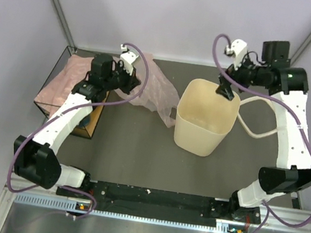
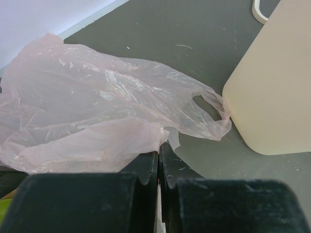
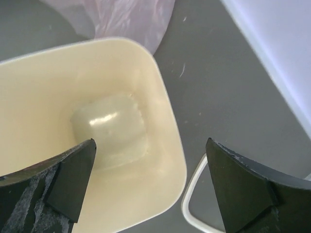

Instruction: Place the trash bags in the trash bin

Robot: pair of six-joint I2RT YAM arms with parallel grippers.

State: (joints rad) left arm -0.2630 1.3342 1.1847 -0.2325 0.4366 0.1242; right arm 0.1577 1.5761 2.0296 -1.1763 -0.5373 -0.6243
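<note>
One pale pink trash bag (image 1: 158, 90) lies spread on the table between my left gripper and the cream trash bin (image 1: 204, 126). My left gripper (image 1: 126, 82) is shut on the bag's near edge; in the left wrist view the jaws (image 2: 159, 148) pinch the film (image 2: 97, 102), whose far handle touches the bin wall (image 2: 277, 87). A folded pink stack (image 1: 61, 82) rests on the wire-framed box. My right gripper (image 1: 225, 92) is open and empty over the bin's far rim; in the right wrist view (image 3: 150, 155) it straddles the rim (image 3: 167, 131), and the bin's inside holds nothing.
The dark wire-framed box with orange-brown sides (image 1: 88, 125) stands at the left under the left arm. A white rigid ring (image 1: 253, 130) lies on the table right of the bin, also in the right wrist view (image 3: 192, 199). Walls close the back and sides.
</note>
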